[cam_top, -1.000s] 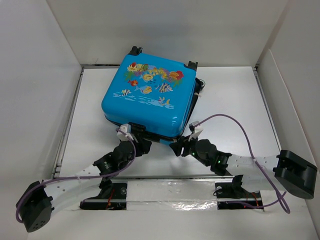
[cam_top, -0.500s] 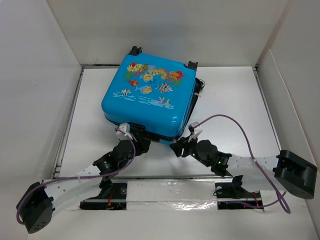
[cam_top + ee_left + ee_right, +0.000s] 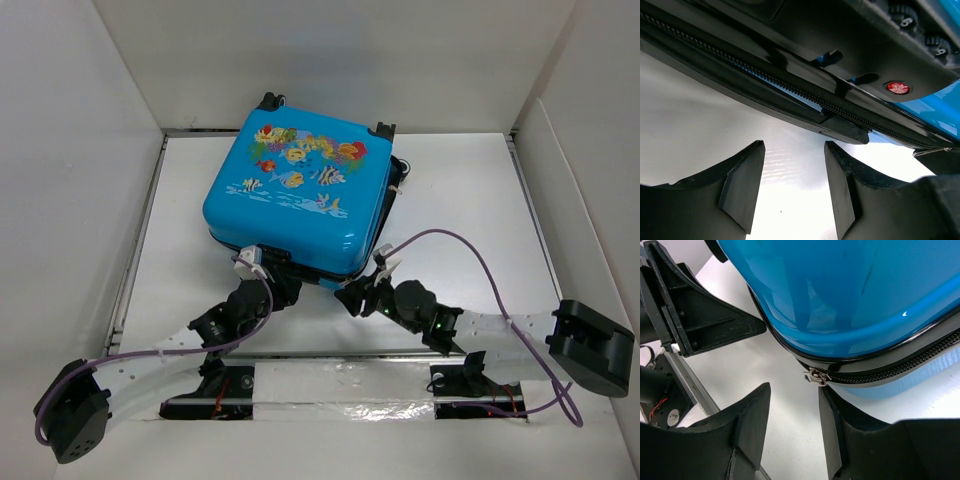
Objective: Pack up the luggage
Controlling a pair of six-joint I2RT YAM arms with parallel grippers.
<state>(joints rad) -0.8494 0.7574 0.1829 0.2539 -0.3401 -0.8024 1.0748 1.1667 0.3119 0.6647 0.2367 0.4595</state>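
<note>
The luggage (image 3: 295, 195) is a bright-blue hard-shell suitcase with a fish and coral print. It lies flat and closed at the back middle of the table. My left gripper (image 3: 268, 282) is open and empty at the suitcase's near edge. In the left wrist view my gripper (image 3: 794, 150) sits just below the black zipper track (image 3: 790, 82). My right gripper (image 3: 355, 296) is open and empty at the near right corner. In the right wrist view my gripper (image 3: 792, 390) sits just below the metal zipper pull (image 3: 816, 376) under the blue shell (image 3: 850, 290).
White walls enclose the table (image 3: 470, 220) on the left, back and right. A combination lock (image 3: 910, 22) and a red button (image 3: 898, 88) sit on the suitcase's near side. The left gripper's body (image 3: 695, 315) lies close to the left of my right gripper.
My right gripper has crept slightly left towards the suitcase's near corner. The left gripper and the suitcase have barely moved.
</note>
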